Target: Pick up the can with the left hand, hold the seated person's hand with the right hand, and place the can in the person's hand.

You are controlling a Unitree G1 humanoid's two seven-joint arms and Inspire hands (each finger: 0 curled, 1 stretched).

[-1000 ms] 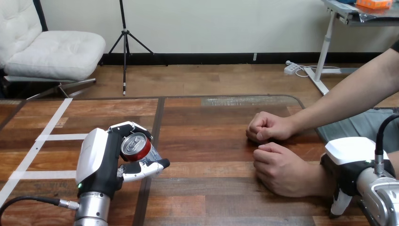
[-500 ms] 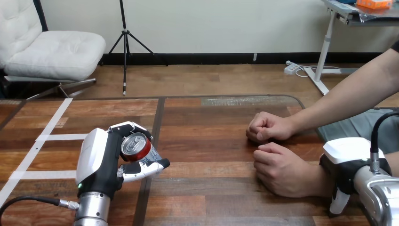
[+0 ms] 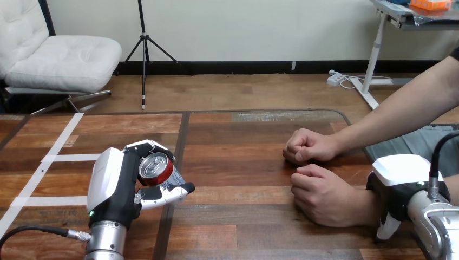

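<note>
Can in the left hand, right hand by the person's wrist

The left hand [image 3: 116, 184] is wrapped round the red can [image 3: 156, 169], fingers and thumb curled about it, over the left part of the table [image 3: 238, 162]. Across at the right, the right hand [image 3: 403, 179] sits against the wrist of the person's nearer hand [image 3: 319, 195], a loose fist on the wood; whether it grips I cannot tell. The person's farther hand [image 3: 306, 146] is fisted just beyond.

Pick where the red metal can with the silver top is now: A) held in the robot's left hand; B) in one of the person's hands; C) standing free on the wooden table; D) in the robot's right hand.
A: the left hand has its fingers and thumb curled round the red metal can, at the wooden table's left part.
</note>
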